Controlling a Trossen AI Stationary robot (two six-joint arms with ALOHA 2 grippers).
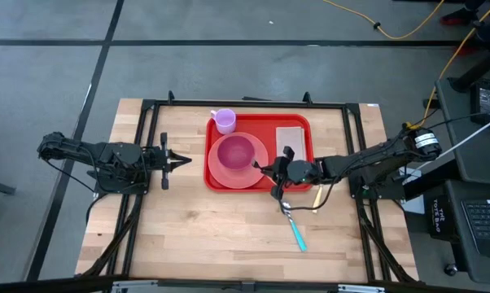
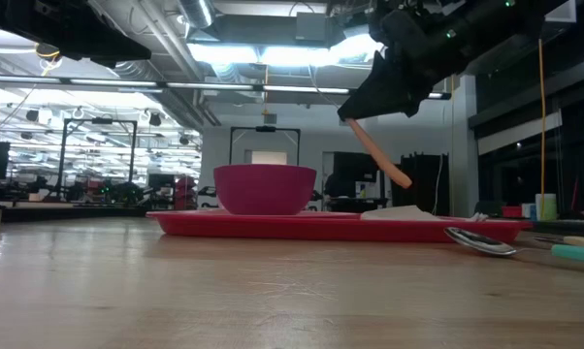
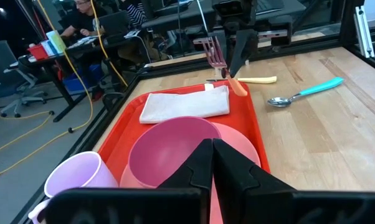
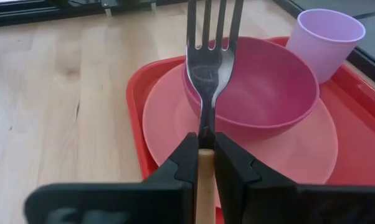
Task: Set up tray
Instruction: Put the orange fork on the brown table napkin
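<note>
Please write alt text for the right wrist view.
The right end effector is shut on a fork, tines pointing away, above a pink plate holding a magenta bowl on the red tray. A lilac cup stands beyond.

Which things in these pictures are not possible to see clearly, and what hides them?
- Fork: its handle end is cut off by the bottom picture edge, right wrist view.
- Napkin: only an edge shows behind the tray rim, low view.
- Cup: its lower part is hidden by the left gripper, left wrist view.
</note>
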